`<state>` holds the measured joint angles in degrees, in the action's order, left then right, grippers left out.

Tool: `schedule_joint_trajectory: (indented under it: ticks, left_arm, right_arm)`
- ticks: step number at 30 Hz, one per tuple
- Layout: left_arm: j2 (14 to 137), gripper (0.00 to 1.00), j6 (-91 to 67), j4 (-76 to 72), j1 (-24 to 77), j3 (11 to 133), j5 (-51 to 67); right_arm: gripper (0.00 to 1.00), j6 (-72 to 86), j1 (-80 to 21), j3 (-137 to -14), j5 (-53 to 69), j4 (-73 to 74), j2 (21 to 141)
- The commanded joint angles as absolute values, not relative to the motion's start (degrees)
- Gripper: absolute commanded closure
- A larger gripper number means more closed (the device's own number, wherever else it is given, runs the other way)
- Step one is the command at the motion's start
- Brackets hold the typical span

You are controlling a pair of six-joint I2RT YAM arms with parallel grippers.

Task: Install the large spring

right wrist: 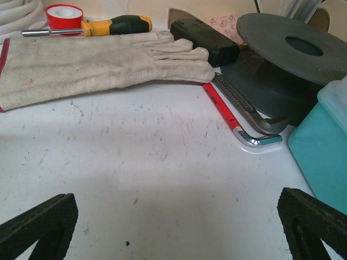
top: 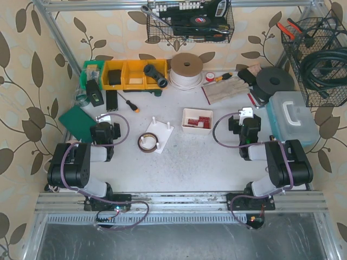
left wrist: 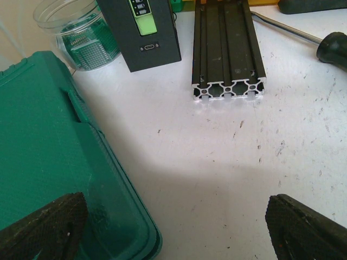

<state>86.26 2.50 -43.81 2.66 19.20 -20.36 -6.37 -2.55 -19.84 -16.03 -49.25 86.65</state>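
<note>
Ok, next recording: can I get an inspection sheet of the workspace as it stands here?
Surface: white table, scuffed and speckled.
Job's things: white pegged plate at centre, a dark ring at its near-left edge; cannot tell whether that is the spring.
Clutter: green case, black extrusion, glove, teal box, yellow bins.
Grippers: left tool and right tool both open, holding nothing.
Cables: purple cables looped along both arms, apart from the plate.
Surroundings: leaf wallpaper; wire baskets of tools overhead.
</note>
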Motion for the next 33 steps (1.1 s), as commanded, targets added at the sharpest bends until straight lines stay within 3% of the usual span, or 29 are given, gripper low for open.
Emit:
schedule_joint_trajectory:
  ticks: [1, 33]
  left_arm:
    - [85.5, 0.07, 1.8, -45.3, 2.7, 20.6, -19.2]
    - [85.4, 0.07, 1.9, -45.5, 3.0, 20.4, -19.8]
  right_arm:
    - [0.0, -5.5, -2.4, -20.4, -15.2, -49.2, 86.1]
    - [0.0, -5.5, -2.4, -20.3, -15.2, -49.4, 86.1]
